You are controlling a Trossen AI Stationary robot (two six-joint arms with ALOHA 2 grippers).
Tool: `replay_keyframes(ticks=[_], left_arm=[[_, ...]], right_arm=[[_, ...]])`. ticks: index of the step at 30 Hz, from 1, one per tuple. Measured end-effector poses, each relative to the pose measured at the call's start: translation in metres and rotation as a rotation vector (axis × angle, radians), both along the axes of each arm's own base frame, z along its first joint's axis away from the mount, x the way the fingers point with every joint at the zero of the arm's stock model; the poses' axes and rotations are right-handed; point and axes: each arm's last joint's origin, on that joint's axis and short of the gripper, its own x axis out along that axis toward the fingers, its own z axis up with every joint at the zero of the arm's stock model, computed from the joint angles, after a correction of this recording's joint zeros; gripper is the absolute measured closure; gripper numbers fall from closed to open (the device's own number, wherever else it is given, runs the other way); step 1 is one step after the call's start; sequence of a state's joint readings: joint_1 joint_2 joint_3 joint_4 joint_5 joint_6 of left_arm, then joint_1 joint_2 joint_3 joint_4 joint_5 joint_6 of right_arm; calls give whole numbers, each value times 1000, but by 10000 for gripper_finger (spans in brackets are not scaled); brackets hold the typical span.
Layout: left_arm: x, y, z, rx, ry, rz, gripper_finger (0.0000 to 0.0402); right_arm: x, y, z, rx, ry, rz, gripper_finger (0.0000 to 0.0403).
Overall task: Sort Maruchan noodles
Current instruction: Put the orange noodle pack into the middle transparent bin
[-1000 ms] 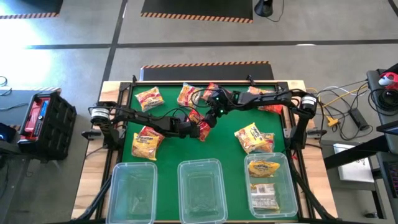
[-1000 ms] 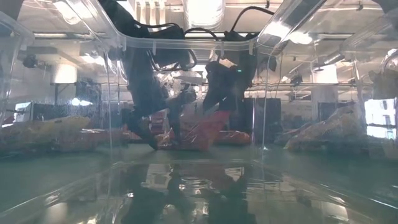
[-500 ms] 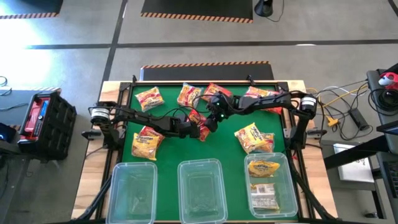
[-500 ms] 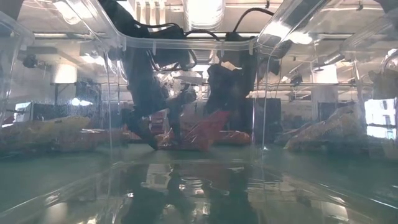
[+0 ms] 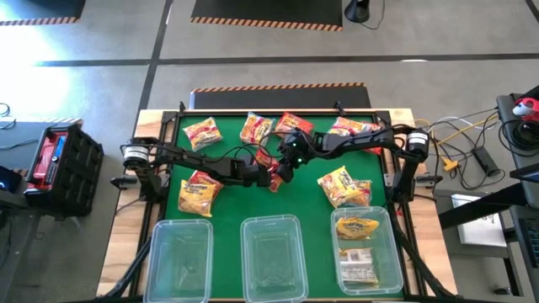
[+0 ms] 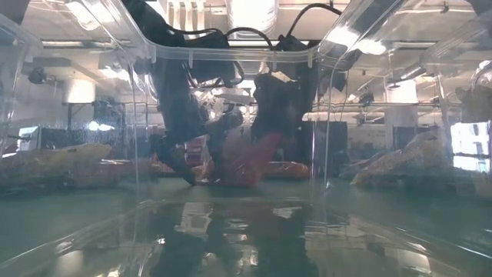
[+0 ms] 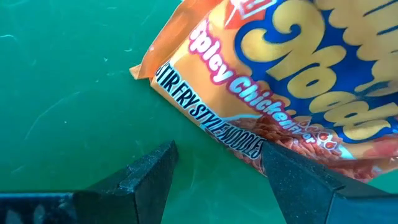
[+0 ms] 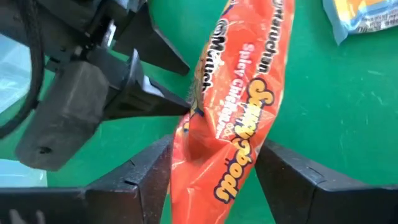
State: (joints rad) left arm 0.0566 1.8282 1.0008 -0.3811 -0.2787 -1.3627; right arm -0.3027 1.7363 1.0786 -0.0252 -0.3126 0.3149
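An orange-red Maruchan noodle packet (image 8: 239, 93) stands tilted at the middle of the green table (image 5: 236, 206), one end raised (image 6: 261, 150). My right gripper (image 8: 214, 162) straddles it, with the fingers closing on its sides. My left gripper (image 7: 214, 168) stands open just left of it (image 5: 266, 175), and the packet's edge (image 7: 249, 140) is at one fingertip. Several more packets lie flat, at the far left (image 5: 202, 132), the far middle (image 5: 254, 128) and the near left (image 5: 200, 192). My left gripper touches the packet's long edge (image 8: 193, 102) with the tip of one finger (image 8: 168, 104), coming from the table's left and slanting down. Nothing lies between its two fingers. My right gripper is closing on the packet across its width with both fingers (image 8: 152, 165), slanting down from the far right. The fingers lie across the packet. It sits tilted, with its lower end on the table.
Three clear bins stand along the near edge: the left one (image 5: 179, 257), the middle one (image 5: 272, 257) and the right one (image 5: 368, 252), which holds yellow packets. More packets lie at the right (image 5: 341, 187) and the far right (image 5: 354, 128). Bare green shows between the packets and the bins.
My right gripper has moved a little toward the table's near edge and down onto the orange-red packet. The packet's raised end stands somewhat steeper than before.
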Motion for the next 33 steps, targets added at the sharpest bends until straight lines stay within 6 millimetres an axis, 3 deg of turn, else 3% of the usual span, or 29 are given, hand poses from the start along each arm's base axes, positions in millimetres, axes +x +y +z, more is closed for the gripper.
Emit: replay_keyframes(ticks=[16, 26, 33], left_arm=[[-1, -1, 14, 25, -35, -86, 170], [-13, -8, 67, 102, -184, -138, 170], [-40, -12, 94, 182, -125, -116, 170]], right_arm=[[0, -1, 0, -1, -6, -3, 345], [-2, -2, 6, 0, 6, -4, 369], [-4, -4, 37, -52, -19, 29, 369]])
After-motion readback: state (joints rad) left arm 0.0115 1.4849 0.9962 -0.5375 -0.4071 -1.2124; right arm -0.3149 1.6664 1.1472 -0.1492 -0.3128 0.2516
